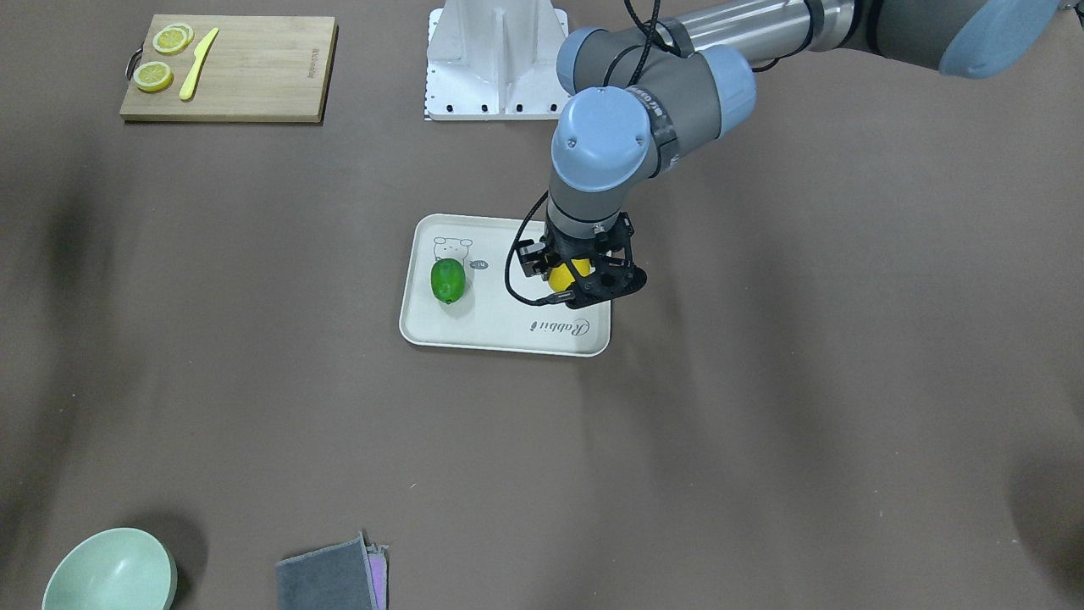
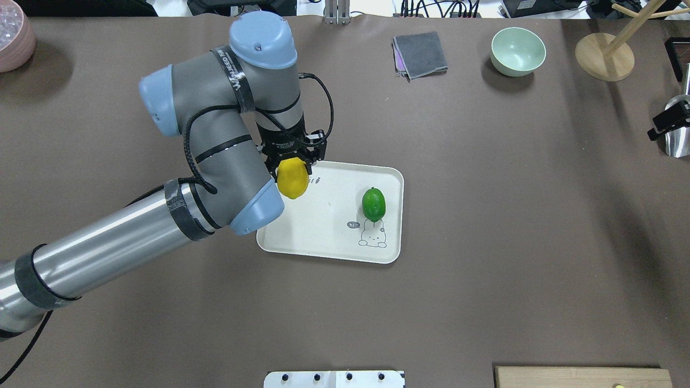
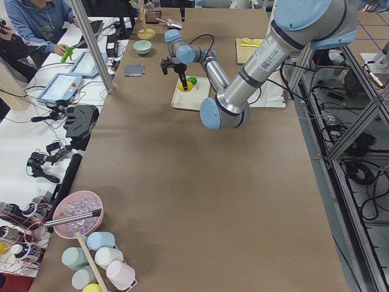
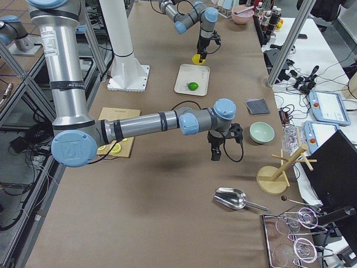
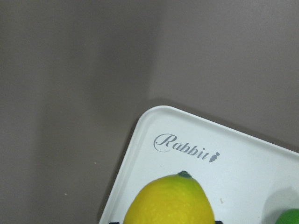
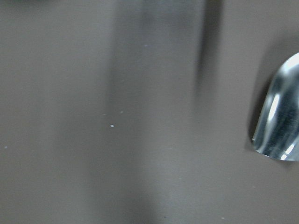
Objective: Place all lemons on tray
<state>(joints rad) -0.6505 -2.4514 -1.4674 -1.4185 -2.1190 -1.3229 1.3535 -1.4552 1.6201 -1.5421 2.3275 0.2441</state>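
My left gripper [image 2: 292, 171] is shut on the yellow lemon [image 2: 292, 180] and holds it just above the far-left corner of the cream tray [image 2: 334, 242]. In the left wrist view the yellow lemon [image 5: 170, 200] hangs over the tray [image 5: 243, 158] next to its "Rabbit" script. The green lemon [image 2: 373, 203] lies on the tray by the bear drawing, and also shows in the front view [image 1: 448, 280]. My right gripper [image 4: 216, 152] points down over bare table, far from the tray. It is open.
A wooden cutting board [image 1: 254, 76] with lemon slices and a yellow knife lies at the robot's right. A green bowl [image 2: 518, 51], a grey cloth [image 2: 419, 54] and a wooden stand [image 2: 604, 56] sit at the far edge. A metal scoop [image 4: 231, 198] lies near the right gripper.
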